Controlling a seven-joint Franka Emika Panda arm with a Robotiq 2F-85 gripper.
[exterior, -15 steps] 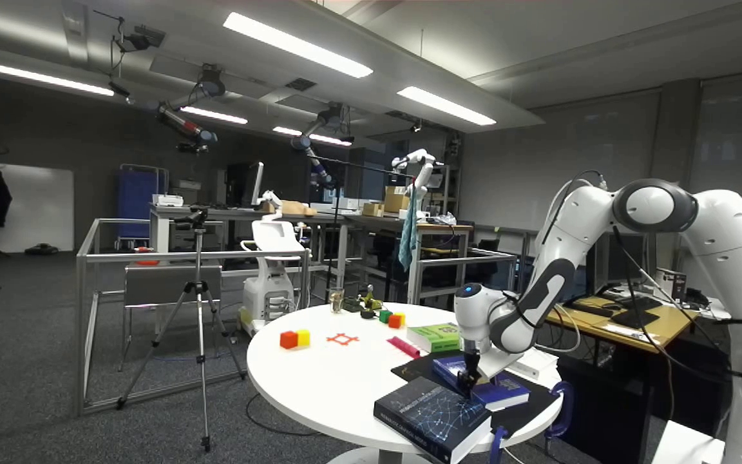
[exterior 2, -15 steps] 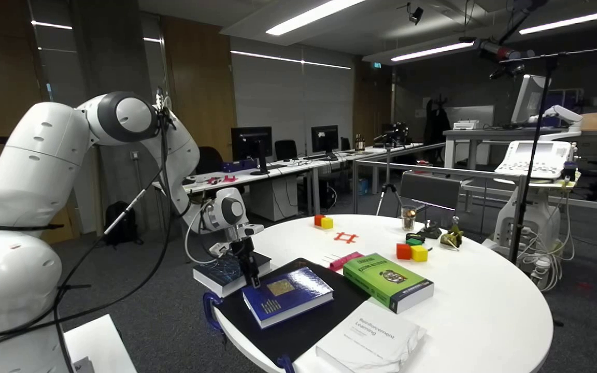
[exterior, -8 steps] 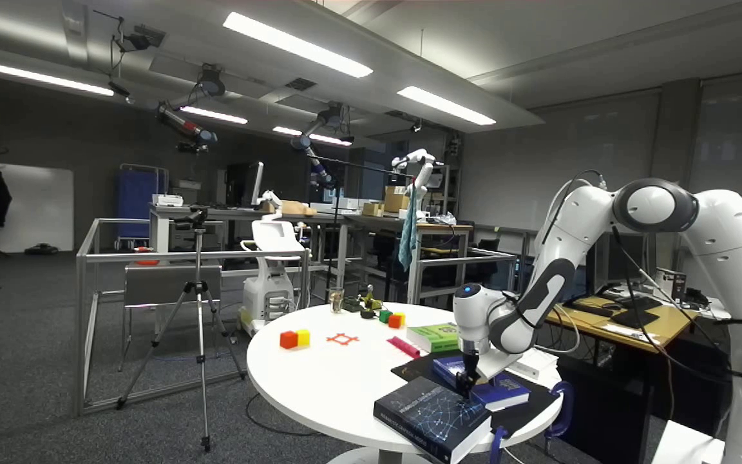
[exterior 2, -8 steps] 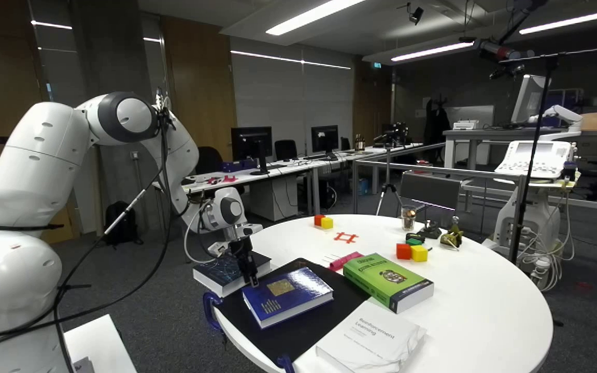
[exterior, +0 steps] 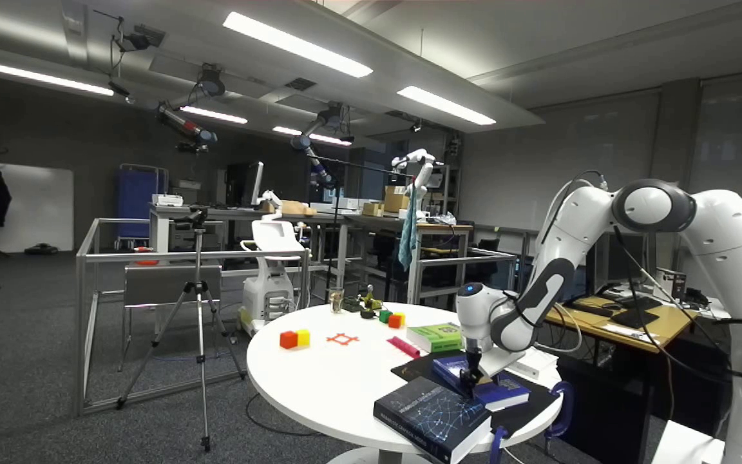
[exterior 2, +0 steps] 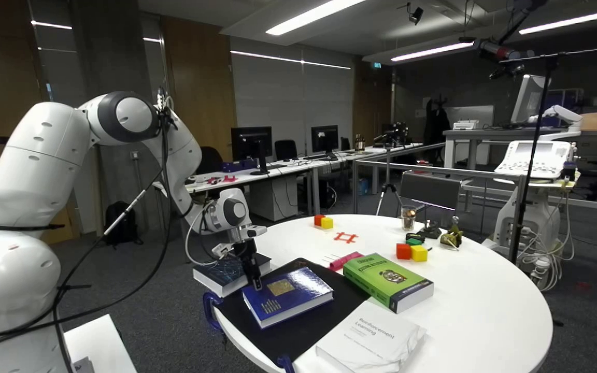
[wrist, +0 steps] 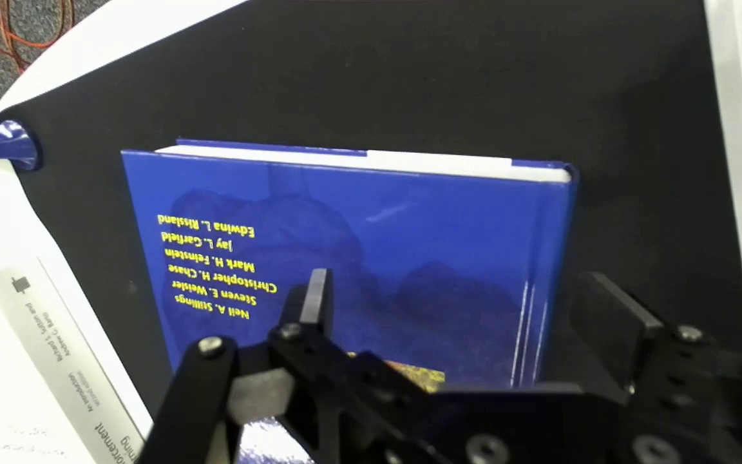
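My gripper (wrist: pixel 471 296) is open and empty, pointing down at the blue book (wrist: pixel 371 225). In the wrist view one finger is over the cover and the other is beyond the spine edge, over the black mat (wrist: pixel 474 71). I cannot tell if a finger touches the book. The blue book lies flat on the mat in both exterior views (exterior: pixel 505 391) (exterior 2: pixel 306 289). The gripper (exterior 2: pixel 256 284) is at the book's edge beside the dark book; it also shows in an exterior view (exterior: pixel 467 385), partly in front of the blue book.
A thick dark book (exterior: pixel 432 412) lies beside the mat on the round white table (exterior 2: pixel 490 295). A green book (exterior 2: pixel 384 280) and a white book (exterior 2: pixel 368 336) lie on the opposite side. Blue clamps (exterior 2: pixel 211 313) grip the table edge. Coloured cubes (exterior 2: pixel 411 253) and a pink item (exterior 2: pixel 345 260) stand farther off.
The gripper has shifted slightly toward the blue book since half a second ago, after a tiny drift the opposite way. The books have not moved.
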